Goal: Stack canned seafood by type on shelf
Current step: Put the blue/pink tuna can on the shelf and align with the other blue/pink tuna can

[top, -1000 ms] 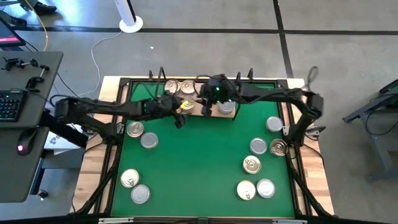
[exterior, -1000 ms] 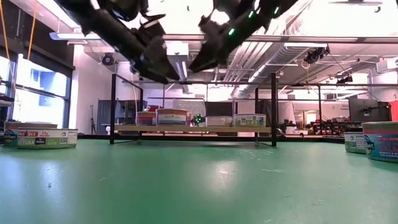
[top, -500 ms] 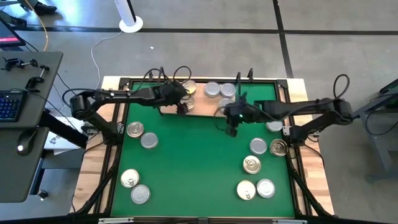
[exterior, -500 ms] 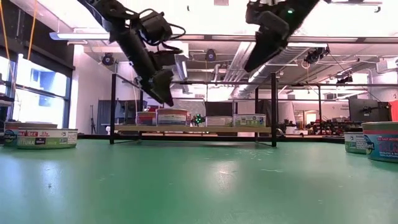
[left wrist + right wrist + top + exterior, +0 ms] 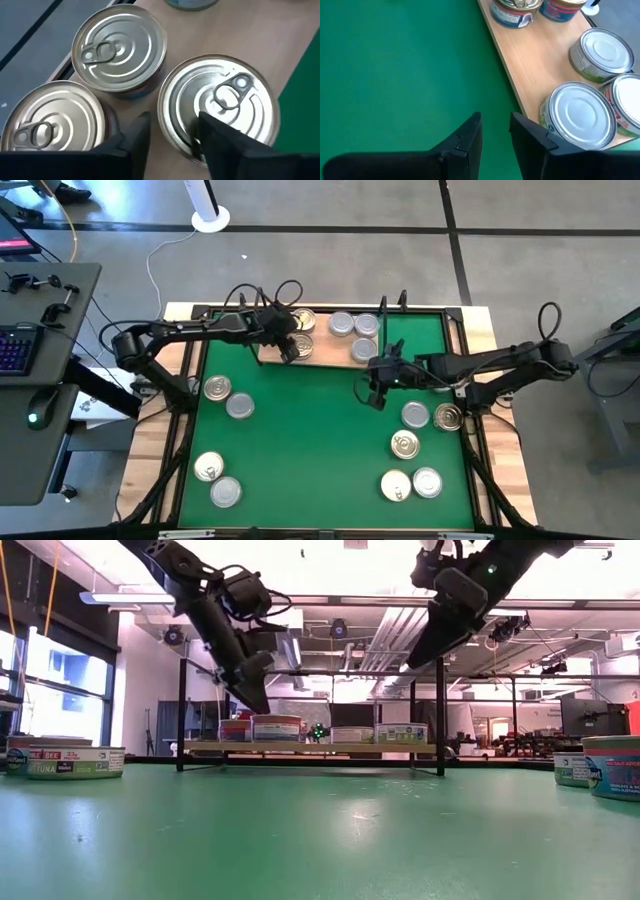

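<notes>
The shelf [image 5: 322, 354] is a tan board at the far edge of the green mat [image 5: 300, 440]. Gold pull-tab tins [image 5: 303, 320] stand on its left part and silver-lidded tins [image 5: 342, 325] on its right. My left gripper [image 5: 287, 350] hangs close above three gold tins [image 5: 120, 47], tipped downward. Its fingers are open with nothing between them, and one finger stands over the lid of the nearest tin [image 5: 220, 100]. My right gripper [image 5: 374, 395] is in the air over the mat, nearer than the shelf. It is narrowly open and empty, with silver tins [image 5: 580, 115] off to its side.
Loose tins lie on the mat: several at the left [image 5: 217, 388] [image 5: 226, 492] and several at the right [image 5: 415, 415] [image 5: 405, 445]. Thin black uprights [image 5: 182, 715] [image 5: 440, 715] stand at the shelf's ends. The middle of the mat is bare green.
My right gripper has drawn back from over the shelf toward the near edge and a little to the right, out over the mat. My left gripper has shifted a little toward the far edge over the shelf's left part and tipped further down. Its fingers have drawn closer together.
</notes>
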`<action>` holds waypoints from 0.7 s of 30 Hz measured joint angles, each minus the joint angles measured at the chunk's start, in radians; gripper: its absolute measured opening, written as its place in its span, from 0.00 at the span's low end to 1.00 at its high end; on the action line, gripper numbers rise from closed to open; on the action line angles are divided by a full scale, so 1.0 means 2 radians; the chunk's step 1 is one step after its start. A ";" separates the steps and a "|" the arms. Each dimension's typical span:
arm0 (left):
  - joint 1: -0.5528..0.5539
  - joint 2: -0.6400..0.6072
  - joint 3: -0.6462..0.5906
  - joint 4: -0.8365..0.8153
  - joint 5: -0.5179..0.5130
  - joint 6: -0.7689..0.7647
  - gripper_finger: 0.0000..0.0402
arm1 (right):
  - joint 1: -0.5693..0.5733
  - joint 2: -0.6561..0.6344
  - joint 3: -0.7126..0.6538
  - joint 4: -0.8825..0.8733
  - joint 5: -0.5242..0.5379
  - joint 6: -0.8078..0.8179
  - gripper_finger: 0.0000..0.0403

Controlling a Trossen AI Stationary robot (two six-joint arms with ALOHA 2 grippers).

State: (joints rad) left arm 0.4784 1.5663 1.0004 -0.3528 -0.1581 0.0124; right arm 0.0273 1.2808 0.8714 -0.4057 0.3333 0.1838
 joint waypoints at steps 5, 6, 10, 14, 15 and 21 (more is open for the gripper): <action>0.000 0.014 0.001 0.002 0.015 0.010 0.21 | 0.000 0.000 0.000 0.007 0.000 -0.004 0.24; 0.000 0.018 0.001 0.004 0.019 0.013 0.18 | 0.000 0.000 0.000 0.007 0.000 -0.004 0.24; -0.001 0.020 0.002 -0.001 0.013 0.013 0.08 | 0.000 0.000 0.000 0.007 0.000 -0.004 0.24; -0.002 0.005 0.001 -0.028 -0.010 0.009 0.02 | 0.000 0.000 0.000 0.002 -0.001 -0.003 0.24; -0.002 0.001 0.001 -0.035 -0.016 0.009 0.01 | 0.000 0.000 0.000 0.000 -0.001 -0.003 0.24; 0.001 -0.010 0.000 -0.076 -0.041 0.008 0.00 | 0.000 0.000 0.000 -0.002 -0.001 -0.002 0.24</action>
State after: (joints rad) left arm 0.4813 1.5468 1.0008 -0.5045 -0.2395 0.0280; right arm 0.0273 1.2816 0.8711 -0.4091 0.3305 0.1791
